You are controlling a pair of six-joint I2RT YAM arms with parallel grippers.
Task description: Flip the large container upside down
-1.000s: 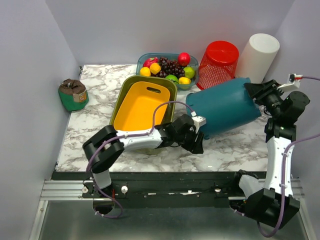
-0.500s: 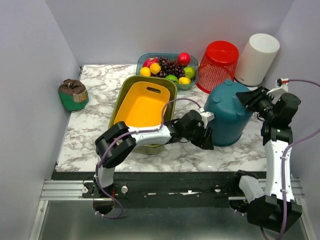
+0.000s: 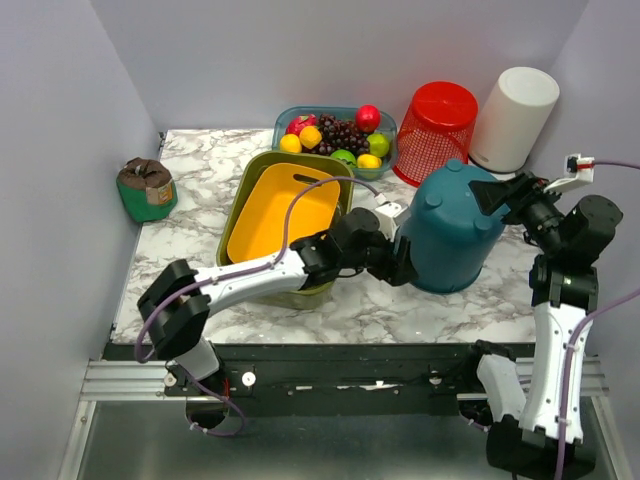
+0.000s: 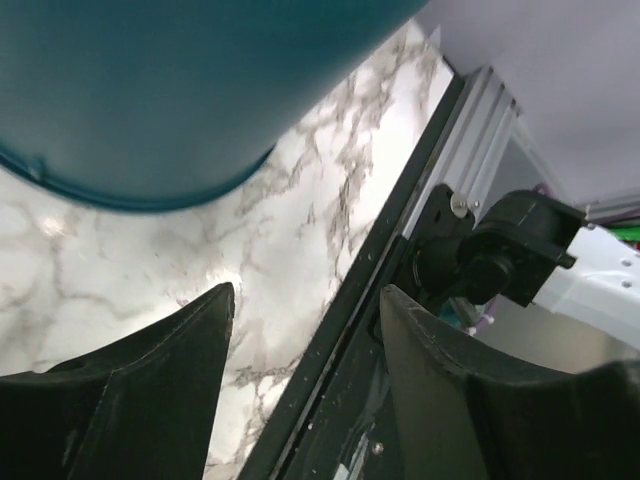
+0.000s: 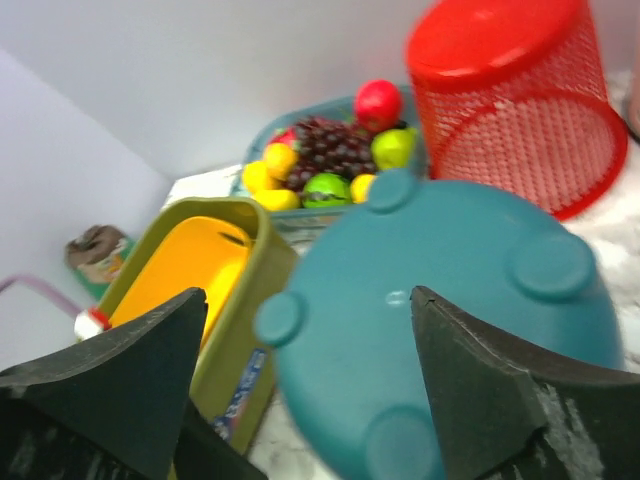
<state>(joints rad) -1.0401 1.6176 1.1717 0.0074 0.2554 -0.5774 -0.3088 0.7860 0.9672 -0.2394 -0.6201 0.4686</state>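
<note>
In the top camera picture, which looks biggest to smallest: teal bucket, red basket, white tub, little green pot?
Largest: teal bucket.
Next: red basket and white tub, about alike, no ranking.
Smallest: little green pot.

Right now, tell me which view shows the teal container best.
Top external: nearly the whole container shows, base up, rim on the table. Right wrist shows only its footed base, blurred; left wrist only a strip of wall and rim.
</note>
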